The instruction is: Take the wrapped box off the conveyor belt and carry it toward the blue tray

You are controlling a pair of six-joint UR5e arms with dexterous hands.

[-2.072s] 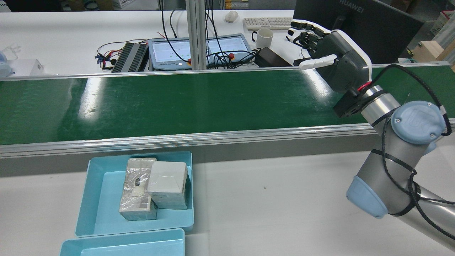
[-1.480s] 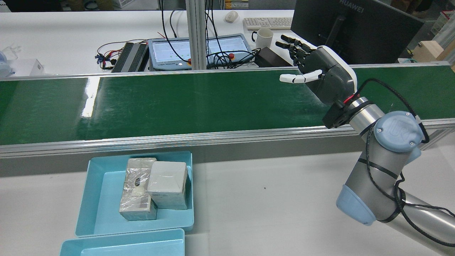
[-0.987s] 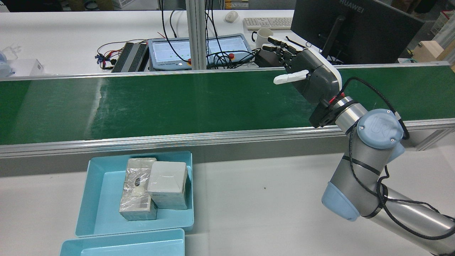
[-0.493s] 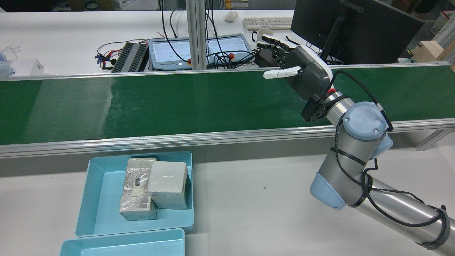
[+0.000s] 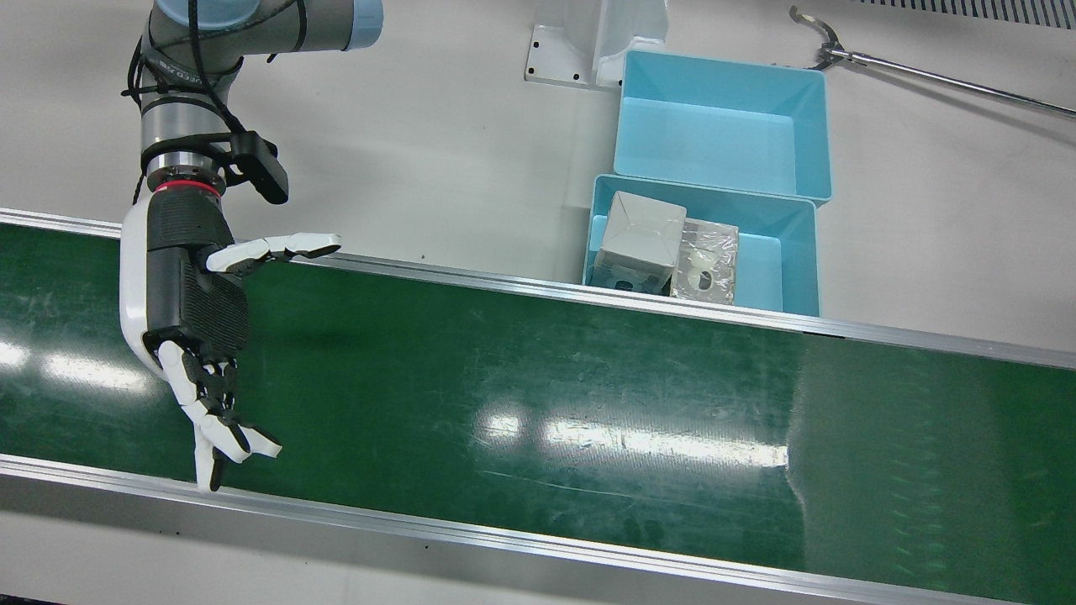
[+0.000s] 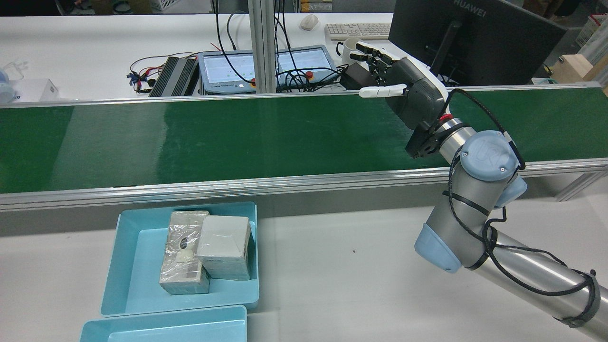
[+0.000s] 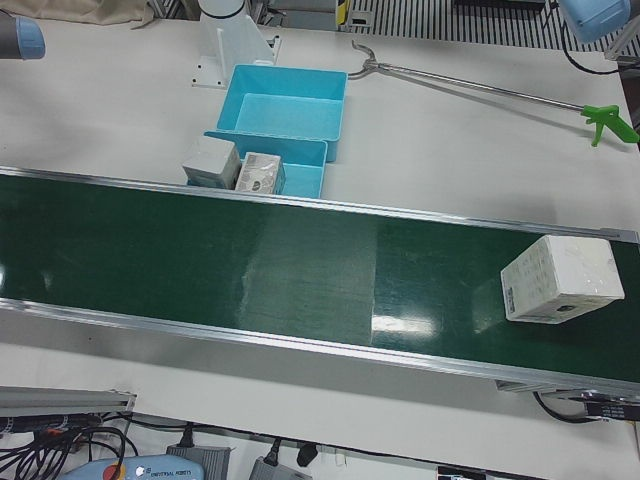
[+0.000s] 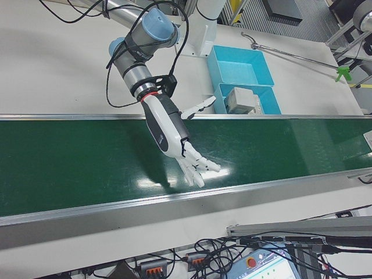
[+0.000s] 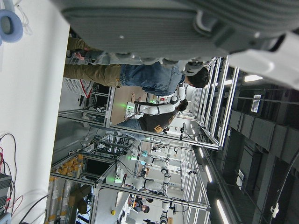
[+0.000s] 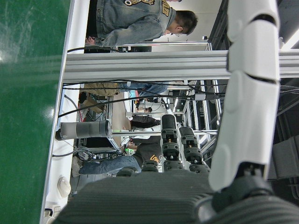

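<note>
Fingers spread and holding nothing, the right hand (image 5: 189, 311) hangs over the green belt (image 5: 538, 395), likely waiting for the wrapped box (image 7: 558, 279), which rides far off at the belt's other end. The left hand is open and empty. The blue tray (image 5: 790, 252) beside the belt holds two boxes.

wrapped box (image 7: 558, 279) on conveyor belt (image 7: 250, 270) | blue tray (image 7: 300, 175) just beside belt | right hand (image 5: 189, 290) over belt
</note>
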